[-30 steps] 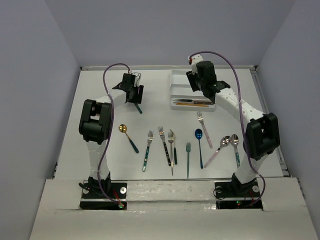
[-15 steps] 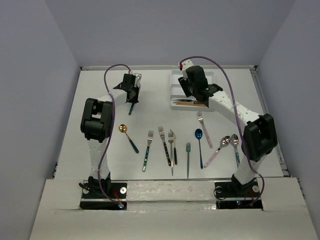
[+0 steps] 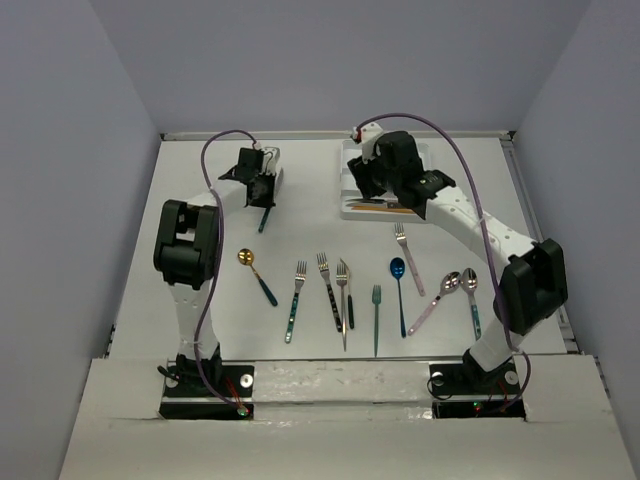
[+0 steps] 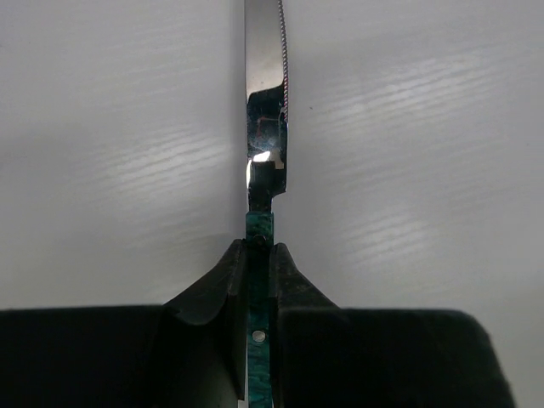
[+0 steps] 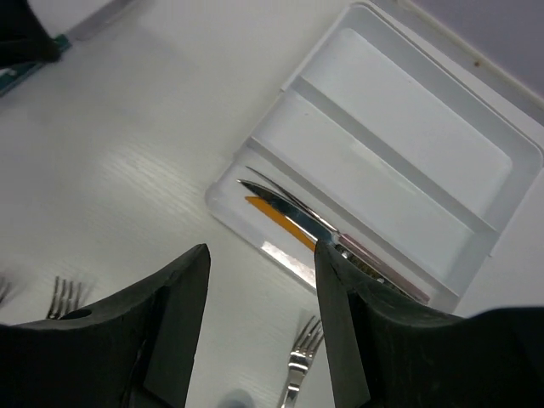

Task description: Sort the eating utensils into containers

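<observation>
- Left gripper [image 4: 259, 253]: clenched on teal marbled handle of silver serrated-blade knife [image 4: 265, 93], grip just behind blade. Knife at far left of white table [image 3: 300, 200], well apart from tray.
- Right gripper [image 5: 262, 310]: fingers spread, nothing between them, above near-left corner of white rectangular plastic three-compartment tray [image 5: 387, 161].
- Nearest compartment: several slim knives [image 5: 289, 208], one orange, one pink-handled.
- Loose row on table near arm bases: gold spoon with teal handle [image 3: 246, 258], blue spoon [image 3: 398, 268], forks, further spoons.
</observation>
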Available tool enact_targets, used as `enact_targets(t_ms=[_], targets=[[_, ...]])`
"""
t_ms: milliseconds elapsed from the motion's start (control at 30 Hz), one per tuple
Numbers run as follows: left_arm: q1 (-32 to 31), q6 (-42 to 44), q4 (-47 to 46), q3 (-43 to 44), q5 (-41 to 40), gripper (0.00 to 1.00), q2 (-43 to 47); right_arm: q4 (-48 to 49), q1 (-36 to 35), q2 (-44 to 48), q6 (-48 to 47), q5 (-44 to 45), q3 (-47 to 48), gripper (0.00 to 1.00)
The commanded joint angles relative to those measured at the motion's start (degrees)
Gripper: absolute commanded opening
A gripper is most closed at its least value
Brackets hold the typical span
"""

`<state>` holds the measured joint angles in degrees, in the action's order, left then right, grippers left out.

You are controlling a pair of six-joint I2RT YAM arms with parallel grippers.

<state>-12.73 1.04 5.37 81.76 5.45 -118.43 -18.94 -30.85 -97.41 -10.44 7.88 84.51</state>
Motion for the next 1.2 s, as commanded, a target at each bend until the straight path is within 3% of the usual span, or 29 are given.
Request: enact_targets(t_ms=[0, 133, 333, 433, 467, 533, 600, 700, 800, 933, 1167], targets=[[0.1, -0.6, -1.3, -1.2, 8.1, 0.0, 14.1, 7.1, -0.6, 6.5, 1.1, -21.2, -1.9, 0.6], [0.6, -2.8, -1.9, -0.4, 14.7, 0.0, 25.6, 16.5, 0.7, 9.1, 2.7, -44.2, -5.3, 0.65], [0.7, -6.3, -4.9, -1.4, 25.6, 0.0, 37.1, 32.0, 3.2, 6.4, 12.6, -56.8, -4.5, 0.67], [0.7, -8.2, -9.3, -3.1, 30.3, 0.0, 42.3, 50.9, 4.0, 3.2, 24.5, -65.5, -5.7, 0.66], [0.7, -9.7, -10.9, -3.8, 32.1, 0.0, 44.3, 63.6, 4.0, 2.1, 27.7, -68.9, -6.3, 0.66], [0.7, -11.7, -11.8, -4.0, 34.5, 0.0, 47.1, 88.3, 4.0, -3.4, 49.7, -72.6, -5.9, 0.65], [0.5, -13.0, -12.6, -4.5, 36.1, 0.0, 48.4, 100.6, 4.0, -9.4, 58.4, -73.4, -1.6, 0.64], [0.3, -14.0, -14.9, -5.7, 40.5, 0.0, 48.9, 105.5, 4.0, -17.3, 70.4, -73.3, 6.1, 0.7], [0.3, -14.7, -16.3, -6.6, 41.0, 0.0, 49.0, 108.0, 3.3, -21.8, 73.4, -73.8, 10.0, 0.82], [0.2, -14.6, -16.6, -6.9, 41.0, 0.0, 49.1, 109.4, 2.8, -20.6, 70.6, -73.3, 7.3, 0.84], [-0.6, -15.4, -17.5, -7.7, 40.4, 0.0, 47.9, 102.1, -0.8, -20.4, 64.8, -74.1, 9.1, 0.83]])
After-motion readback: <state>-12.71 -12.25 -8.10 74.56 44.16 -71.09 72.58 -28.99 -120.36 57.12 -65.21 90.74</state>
